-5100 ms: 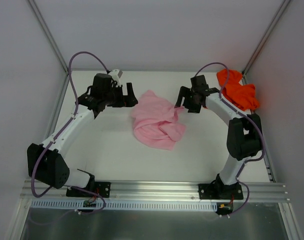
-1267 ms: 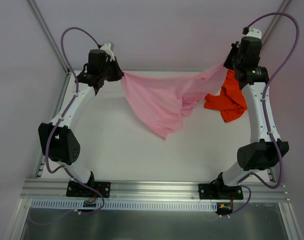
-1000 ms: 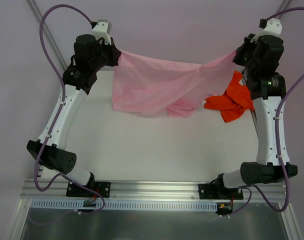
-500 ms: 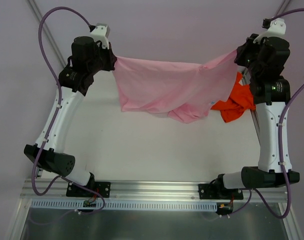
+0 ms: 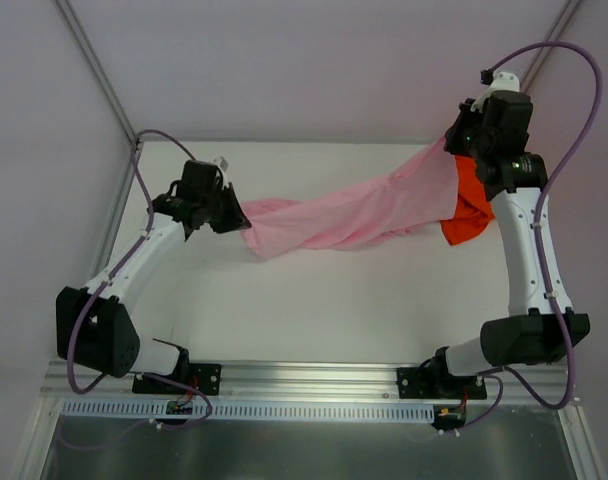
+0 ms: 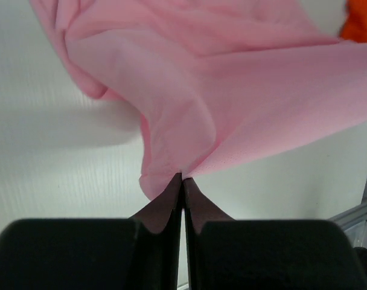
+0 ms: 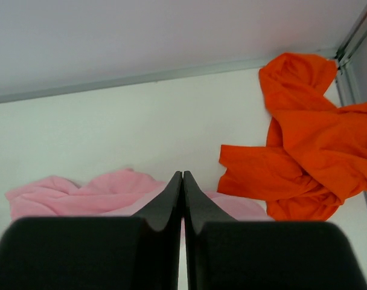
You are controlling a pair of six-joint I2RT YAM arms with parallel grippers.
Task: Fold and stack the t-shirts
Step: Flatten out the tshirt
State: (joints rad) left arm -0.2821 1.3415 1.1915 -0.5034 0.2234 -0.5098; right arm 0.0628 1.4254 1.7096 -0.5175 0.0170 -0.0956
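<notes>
T-shirt (image 5: pixel 354 218), pink, stretched between left claw (image 5: pixel 242 218) and right claw (image 5: pixel 451 143), both pinched shut on it

The left arm (image 5: pixel 134 262) and right arm (image 5: pixel 529 262) share one build: slim white link shells joined by bulky black joint housings. A purple cable (image 5: pixel 547 44) runs along each, from a black base plate (image 5: pixel 174 381) up to a small white connector cap (image 5: pixel 504 82) at the wrist. The left gripper (image 6: pixel 182 178) and right gripper (image 7: pixel 182 175) are matte black, each with two flat fingers (image 6: pixel 165 202) tapering like wedges from a blocky body to thin tips.
</notes>
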